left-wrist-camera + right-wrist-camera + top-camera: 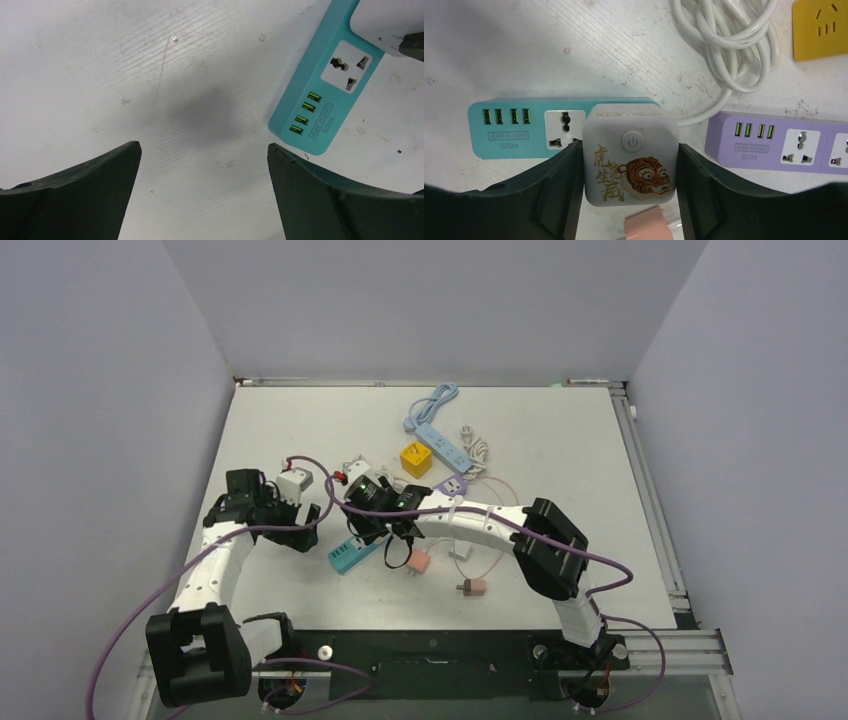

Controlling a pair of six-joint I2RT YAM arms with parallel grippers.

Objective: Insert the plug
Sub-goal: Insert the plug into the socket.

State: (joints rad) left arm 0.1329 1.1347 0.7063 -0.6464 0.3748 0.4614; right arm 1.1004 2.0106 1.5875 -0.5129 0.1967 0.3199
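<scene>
Right gripper (pixel 630 162) is clamped on the plug (pixel 629 131), a white cube with a tiger print and a power button, one finger on each side face. That grip keeps its body square to the teal power strip (pixel 514 127). We read this as lining up over the strip's second socket, the one far from the USB ports. The plug covers that socket in the right wrist view, so we cannot tell whether the pins are in or just above. Left gripper (pixel 202 150) is spread wide and holds nothing. It hangs over bare table just left of the strip's USB end, probably ready to brace the strip if it slides. The strip lies a little left of centre on the table (pixel 560 440). A purple power strip (pixel 769 142) sits just to its right, with a coiled white cable (pixel 724 45) and a yellow socket cube (pixel 821 30) beyond it. A pink plug (pixel 419 562) lies on the near side. The table top is white, scuffed and speckled. Plain pale grey walls (pixel 430 300) close it in on three sides.
</scene>
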